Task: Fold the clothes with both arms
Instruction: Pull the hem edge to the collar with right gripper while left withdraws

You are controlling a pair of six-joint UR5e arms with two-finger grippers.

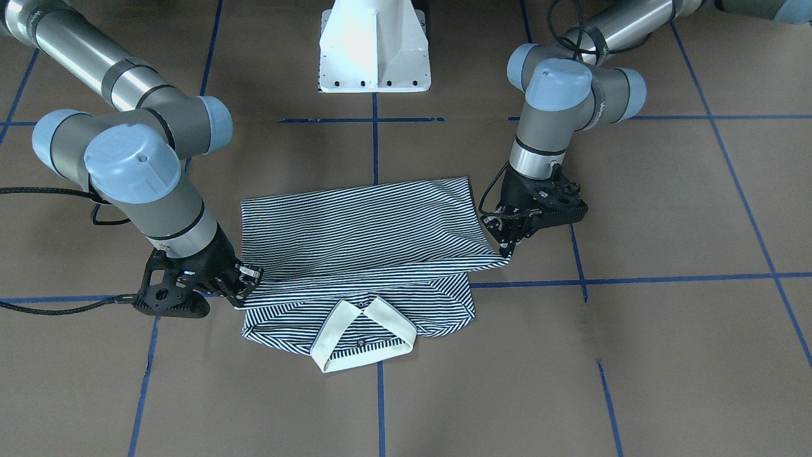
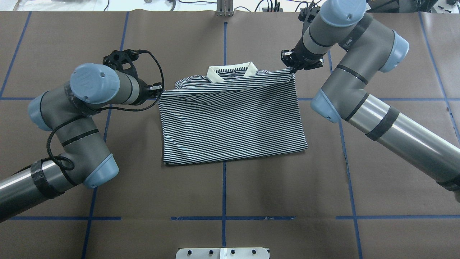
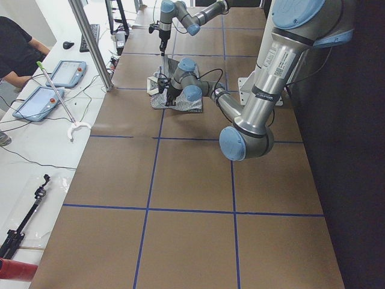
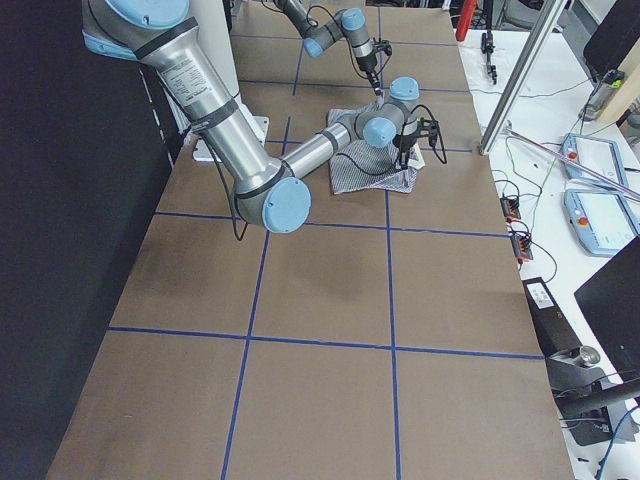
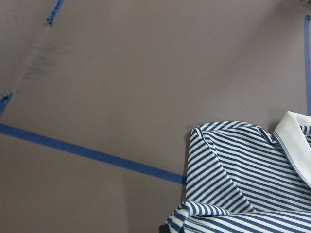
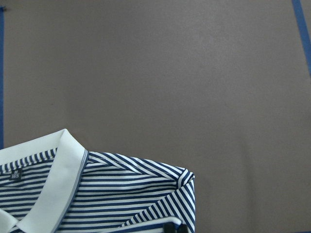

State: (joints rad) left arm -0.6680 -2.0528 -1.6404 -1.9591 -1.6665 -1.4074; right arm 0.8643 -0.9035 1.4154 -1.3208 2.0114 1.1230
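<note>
At mid-table the shirt lies doubled over on itself, fold line on the robot's side, collar on the far side and left uncovered. The top layer's hem runs crosswise between the two arms, and each arm has one end of it. The left gripper is pinched on the left corner and the right gripper on the right corner. In the front view the left-hand corner is drawn out to a small point at the fingers, so the cloth is under light tension there.

What the coming move turns on is how that held hem sits against the collar. It is not square to the table: the right end is farther from the robot, about level with the collar, while the left end stops short of the shoulder beneath it. The shirt's long axis now runs side to side, so neither arm is nearer the work — each owns its own corner.

By the look of it, the fold is nearly laid. The likely next step is to even the two ends, lower the hem just shy of the collar and let go together; letting go unevenly could leave the top layer skewed.
</note>
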